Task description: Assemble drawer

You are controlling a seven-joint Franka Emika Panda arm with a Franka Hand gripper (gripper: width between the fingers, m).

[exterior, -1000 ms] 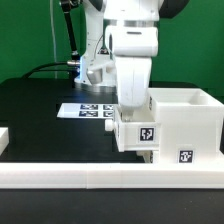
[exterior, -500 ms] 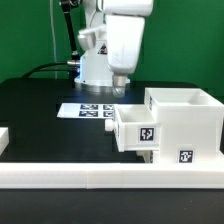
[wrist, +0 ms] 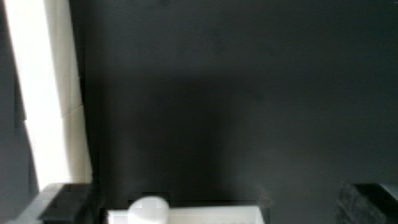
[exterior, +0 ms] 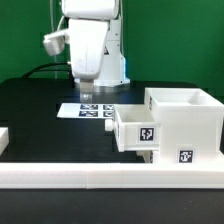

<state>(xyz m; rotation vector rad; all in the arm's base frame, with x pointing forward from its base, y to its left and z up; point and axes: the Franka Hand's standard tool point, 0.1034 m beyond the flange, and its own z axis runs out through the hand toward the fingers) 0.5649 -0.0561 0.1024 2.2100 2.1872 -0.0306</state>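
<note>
End effector (exterior: 87,97) hangs empty, open; only the exterior view shows the casing (exterior: 184,125).

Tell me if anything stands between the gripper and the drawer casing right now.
The pulled-out tray does. The gripper hangs above bare table, in front of the marker board, toward the exterior view's left of the casing. Only bare table and that tray lie between them. The tray sticks out of the casing's near side.

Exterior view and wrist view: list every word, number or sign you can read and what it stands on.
No readable words or numbers.
Drawer casing: one square black-and-white tag, a pattern, not text.
Tray: one such tag.
Marker board: several tags, no text.
Wrist view: nothing written.
</note>
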